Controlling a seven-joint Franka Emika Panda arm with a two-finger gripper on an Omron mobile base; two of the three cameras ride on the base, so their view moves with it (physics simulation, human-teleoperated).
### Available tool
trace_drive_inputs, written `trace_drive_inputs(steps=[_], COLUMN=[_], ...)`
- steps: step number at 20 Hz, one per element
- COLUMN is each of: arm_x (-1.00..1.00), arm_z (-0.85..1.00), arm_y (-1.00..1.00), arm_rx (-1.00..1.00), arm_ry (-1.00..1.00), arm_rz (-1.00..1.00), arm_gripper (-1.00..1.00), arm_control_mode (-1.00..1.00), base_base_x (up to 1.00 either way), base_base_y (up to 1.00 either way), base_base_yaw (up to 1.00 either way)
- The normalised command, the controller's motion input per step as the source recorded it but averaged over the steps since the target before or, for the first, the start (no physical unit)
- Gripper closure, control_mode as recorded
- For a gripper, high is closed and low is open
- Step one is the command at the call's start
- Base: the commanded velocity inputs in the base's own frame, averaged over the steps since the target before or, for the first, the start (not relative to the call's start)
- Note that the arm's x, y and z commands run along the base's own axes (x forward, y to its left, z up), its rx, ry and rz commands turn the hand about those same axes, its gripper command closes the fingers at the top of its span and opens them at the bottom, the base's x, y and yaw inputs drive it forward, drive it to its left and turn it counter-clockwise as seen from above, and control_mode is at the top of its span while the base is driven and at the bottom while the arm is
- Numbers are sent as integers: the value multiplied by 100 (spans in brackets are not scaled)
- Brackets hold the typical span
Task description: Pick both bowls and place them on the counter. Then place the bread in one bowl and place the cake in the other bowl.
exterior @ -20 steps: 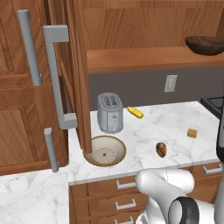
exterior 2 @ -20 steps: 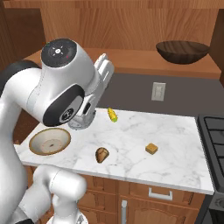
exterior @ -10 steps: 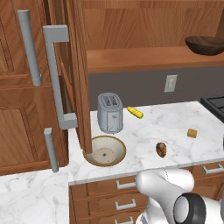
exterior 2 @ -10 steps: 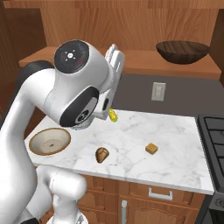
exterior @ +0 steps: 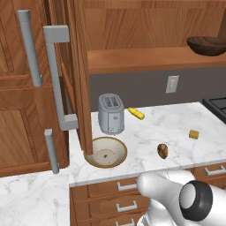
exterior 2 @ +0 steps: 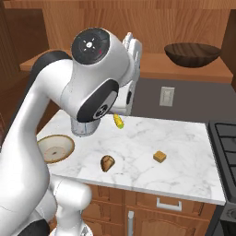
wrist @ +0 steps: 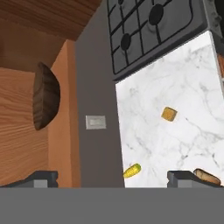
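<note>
1. Hand view: the gripper (wrist: 112,177) has its two dark fingertips (wrist: 41,177) set wide apart at the bottom edge, with nothing between them
2. The view is rolled on its side: the wood bowl (wrist: 45,96) on its shelf (wrist: 22,131) sits upper left, the counter (wrist: 175,144) runs down the right, and the stove (wrist: 151,30) is at the top
3. Counts: two bowls, one bread, one cake, one yellow cylinder, one toaster
4. The beige bowl (exterior: 106,152) rests on the counter at its left end, just in front of the toaster (exterior: 110,113) and clear of the open cabinet door (exterior: 77,75)
5. The wood bowl is on the shelf above the counter, far right in the left base view
6. The bread (exterior: 162,150) lies near the counter's front edge, right of the beige bowl and apart from it
7. The cake (exterior: 193,133) lies further right, well apart from the bread
8. The cylinder (exterior: 136,114) lies near the back wall, just right of the toaster
9. In the right base view the arm (exterior 2: 92,78) is raised high over the counter's left part, elbow bent, and the hand (exterior 2: 131,50) is level with the shelf
</note>
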Motion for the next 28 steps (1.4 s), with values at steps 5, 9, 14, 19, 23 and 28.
trace_drive_inputs(steps=[5,9,14,19,23,28], arm_x=[24,40,46,50,50,49], arm_z=[23,-2,-28,-6,10,14], arm_y=[-26,-15,-4,-22,-27,-29], arm_rx=[-3,0,0,-2,-5,-3], arm_ry=[-5,-5,-17,-4,6,5], arm_rz=[6,11,12,4,0,0], arm_gripper=[-100,-100,-100,-100,-100,-100], arm_control_mode=[-100,-100,-100,-100,-100,-100], base_base_x=[0,0,0,0,0,0], base_base_y=[0,0,0,0,0,0], base_base_yaw=[0,0,0,0,0,0])
